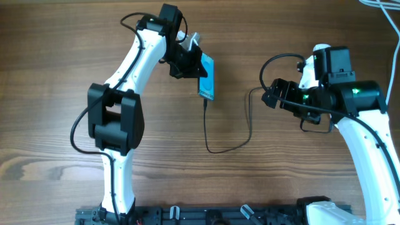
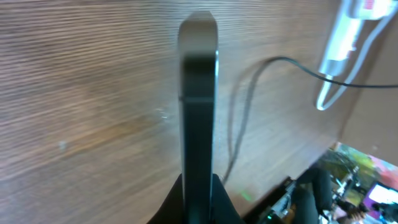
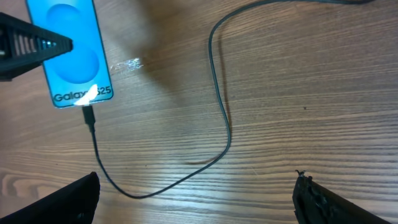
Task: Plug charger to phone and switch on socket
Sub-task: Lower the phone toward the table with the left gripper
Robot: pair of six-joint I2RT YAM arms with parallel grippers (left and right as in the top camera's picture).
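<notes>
My left gripper is shut on the phone, which has a turquoise screen and is held tilted near the table. In the left wrist view the phone shows edge-on between my fingers. The charger, a thin black cable, has its plug tip in the phone's bottom end and loops across the wood toward my right arm. My right gripper is open and empty above the cable loop. The phone also shows in the right wrist view. The socket lies far off, white with red marks.
Thin white wires run off the table's top right corner. The right arm's own black cable arcs above its wrist. The arm bases and a black rail line the front edge.
</notes>
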